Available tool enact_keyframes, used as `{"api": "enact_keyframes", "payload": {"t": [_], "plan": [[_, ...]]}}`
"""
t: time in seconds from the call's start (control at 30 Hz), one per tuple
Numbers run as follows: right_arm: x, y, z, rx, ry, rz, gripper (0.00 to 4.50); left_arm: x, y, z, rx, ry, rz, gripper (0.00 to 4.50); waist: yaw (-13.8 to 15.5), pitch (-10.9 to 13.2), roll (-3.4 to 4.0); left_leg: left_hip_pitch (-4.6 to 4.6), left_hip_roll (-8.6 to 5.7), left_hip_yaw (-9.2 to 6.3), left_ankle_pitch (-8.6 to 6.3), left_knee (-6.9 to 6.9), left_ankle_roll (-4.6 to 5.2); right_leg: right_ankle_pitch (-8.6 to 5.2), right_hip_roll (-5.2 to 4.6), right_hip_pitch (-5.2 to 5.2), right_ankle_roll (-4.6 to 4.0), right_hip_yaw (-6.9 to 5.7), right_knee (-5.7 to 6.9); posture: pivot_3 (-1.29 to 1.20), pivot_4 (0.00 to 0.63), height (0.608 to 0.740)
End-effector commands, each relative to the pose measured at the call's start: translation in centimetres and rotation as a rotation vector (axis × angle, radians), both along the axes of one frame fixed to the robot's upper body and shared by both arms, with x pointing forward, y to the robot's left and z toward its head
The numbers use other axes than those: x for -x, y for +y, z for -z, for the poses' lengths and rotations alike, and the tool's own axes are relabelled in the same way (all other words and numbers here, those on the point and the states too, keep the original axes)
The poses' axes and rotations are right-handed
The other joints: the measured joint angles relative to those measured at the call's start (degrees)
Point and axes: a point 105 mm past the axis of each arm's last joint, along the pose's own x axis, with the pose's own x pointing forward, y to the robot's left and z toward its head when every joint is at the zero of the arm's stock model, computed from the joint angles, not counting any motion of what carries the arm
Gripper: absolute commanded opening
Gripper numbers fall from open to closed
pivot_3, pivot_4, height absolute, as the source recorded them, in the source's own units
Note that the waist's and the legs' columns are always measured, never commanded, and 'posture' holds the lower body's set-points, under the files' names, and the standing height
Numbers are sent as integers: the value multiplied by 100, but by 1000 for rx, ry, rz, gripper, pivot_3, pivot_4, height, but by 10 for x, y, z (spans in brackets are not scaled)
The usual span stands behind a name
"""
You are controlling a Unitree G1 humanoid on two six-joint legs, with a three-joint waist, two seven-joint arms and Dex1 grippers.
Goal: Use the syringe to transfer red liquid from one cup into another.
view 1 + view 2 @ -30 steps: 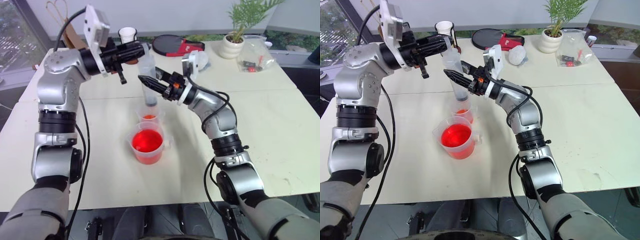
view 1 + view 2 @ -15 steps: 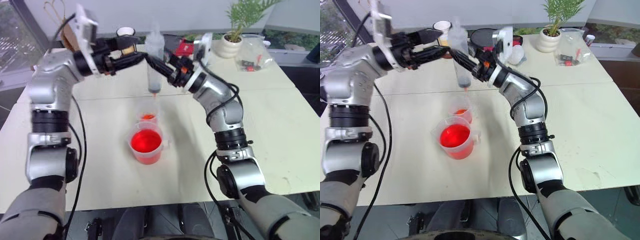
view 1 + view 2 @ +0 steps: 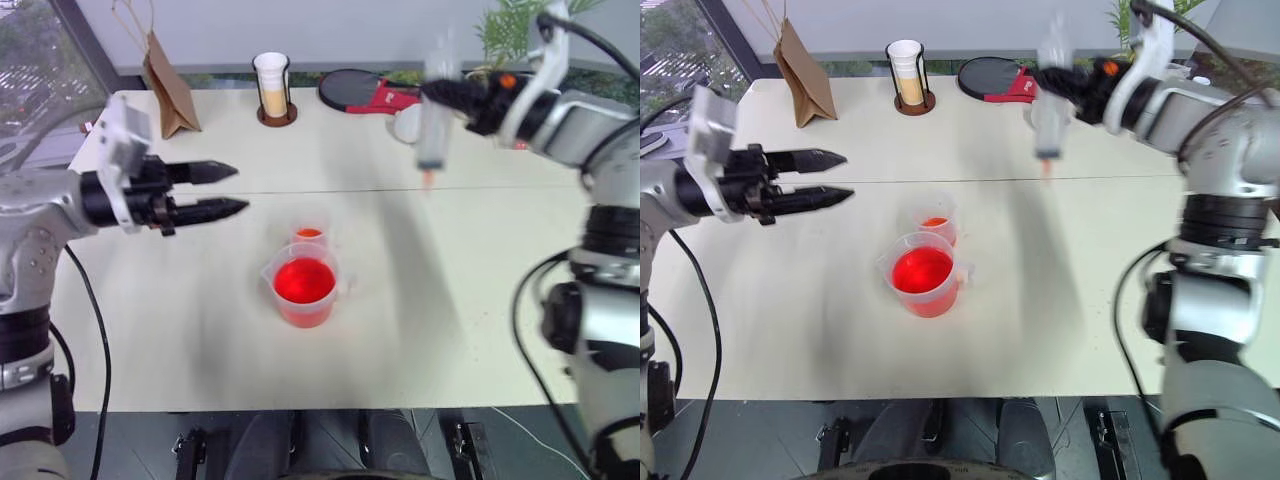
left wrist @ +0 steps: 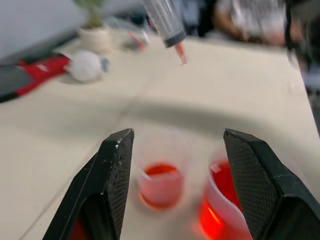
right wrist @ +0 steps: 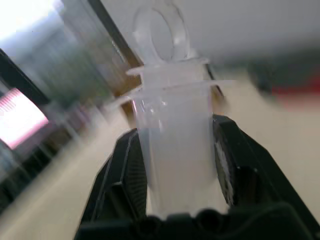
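Syringe (image 3: 433,125) hangs upright in the air over the far right of the worktop (image 3: 450,290), orange tip down, its barrel clamped between the right fingers (image 5: 175,165). Beaker (image 3: 303,289) of red liquid (image 3: 303,281) stands mid-worktop, and the small cup (image 3: 309,236), holding a little red, sits just behind it, close or touching. Left fingers (image 3: 220,190) are parted and hold nothing, level, left of the 2 cups and apart from them.
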Motion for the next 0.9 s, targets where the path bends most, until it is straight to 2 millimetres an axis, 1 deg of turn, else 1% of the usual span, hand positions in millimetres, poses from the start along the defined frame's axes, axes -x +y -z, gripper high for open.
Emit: {"api": "enact_keyframes", "payload": {"t": [0.03, 0.13, 0.2, 0.33, 0.4, 0.6, 0.67, 0.7, 0.8, 0.83, 0.9], "plan": [[16, -35, 45, 69, 313, 100, 1531, 17, -25, -7, -2, -44, 109, 2892, 4, 1, -1, -1, 0, 1, -7, 0, 12, 0, 0, 2, 0, 0, -5, 0, 150, 739], [35, -45, 73, 100, 483, 89, 1531, 23, -39, -1, -25, -29, 189, 2892, -31, 3, 4, -3, 1, 9, -7, 0, 15, 0, 1, -1, 1, 0, -3, 0, 150, 739], [43, -46, 85, 112, 560, 72, 1531, 24, -44, 2, -37, -12, 230, 2892, -68, 2, 6, -2, 6, 21, -7, -2, 15, 0, 6, -11, 1, -1, 4, 0, 150, 739], [44, -51, 106, 104, 649, 105, 1531, 19, -53, 8, -85, -25, 283, 2892, -80, 2, 6, 1, 11, 27, -7, 0, 16, 1, 20, -12, 2, -1, 8, 0, 150, 739], [43, -56, 117, 118, 677, 142, 1531, 15, -57, 7, -65, -31, 290, 2892, -42, 2, 6, 1, 10, 28, -7, 3, 16, 1, 20, -11, 3, -1, 7, 0, 150, 739], [39, -60, 138, 122, 724, 198, 1531, 13, -62, 9, -44, -25, 296, 2892, -19, 2, 5, -1, 7, 28, -5, 9, 13, 1, 16, -8, 3, -1, 7, 0, 150, 739], [37, -62, 147, 132, 737, 230, 2512, 13, -62, 8, -35, -25, 295, 2938, -21, 2, 4, -1, 7, 27, -1, 9, 7, 1, 16, -8, 4, -1, 8, 0, 150, 739], [36, -62, 149, 132, 740, 240, 2768, 12, -62, 8, -32, -27, 292, 2938, -21, 2, 4, -1, 7, 27, 4, 9, -2, 1, 16, -8, 4, -1, 8, 0, 150, 739], [32, -59, 147, 128, 719, 243, 4257, 9, -60, 6, -24, -28, 272, 2938, -24, -4, -6, 1, 8, 25, 6, 10, -4, 1, 19, -4, 4, -1, 7, 0, 150, 739], [31, -58, 146, 125, 716, 242, 4425, 8, -58, 5, -23, -29, 265, 2938, -25, -4, -7, 4, 8, 25, 5, 11, -4, 1, 19, 0, 4, -2, 7, 0, 150, 739], [30, -58, 142, 123, 683, 234, 4425, 5, -54, 4, -10, -21, 240, 2938, -18, -4, -7, 13, 7, 25, 2, 12, 1, 1, 19, 11, 4, -2, 6, 0, 150, 739]]}}
